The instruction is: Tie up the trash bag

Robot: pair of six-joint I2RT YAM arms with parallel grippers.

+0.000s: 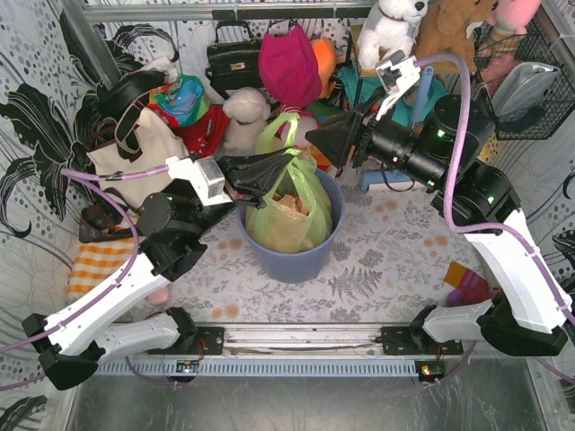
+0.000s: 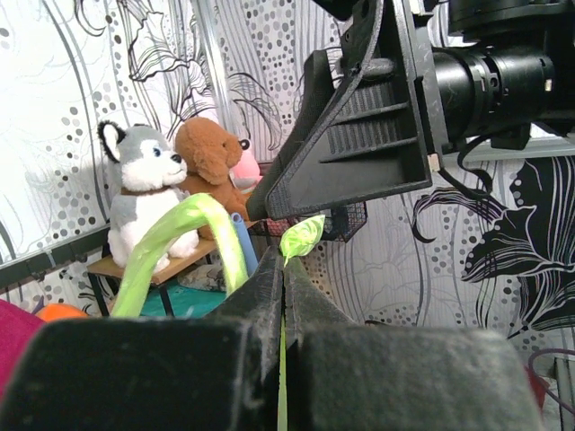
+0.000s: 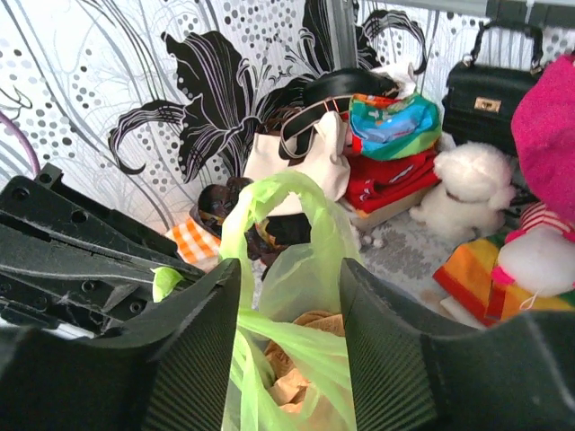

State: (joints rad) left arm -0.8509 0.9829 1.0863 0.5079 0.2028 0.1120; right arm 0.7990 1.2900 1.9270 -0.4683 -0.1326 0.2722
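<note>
Blue bin at mid-table holds your trash bag. Left gripper is clamped on one handle strip. Right gripper hangs with its jaws apart, and the free loop stands upright at its 9 o'clock in the top view, nearest that arm.

Wallpaper in black and white, with large dark flowers and scattered dots, covers the left, right and far walls. A grey metal bar runs along the top of the far wall. The worktop has a pale cloth printed with grey ferns and orange blotches, and an aluminium rail lines its near edge. A black handbag and plush toys crowd the far edge, with a cream tote near the far left corner. A black wire basket hangs at the far right corner. The light is bright and even.
</note>
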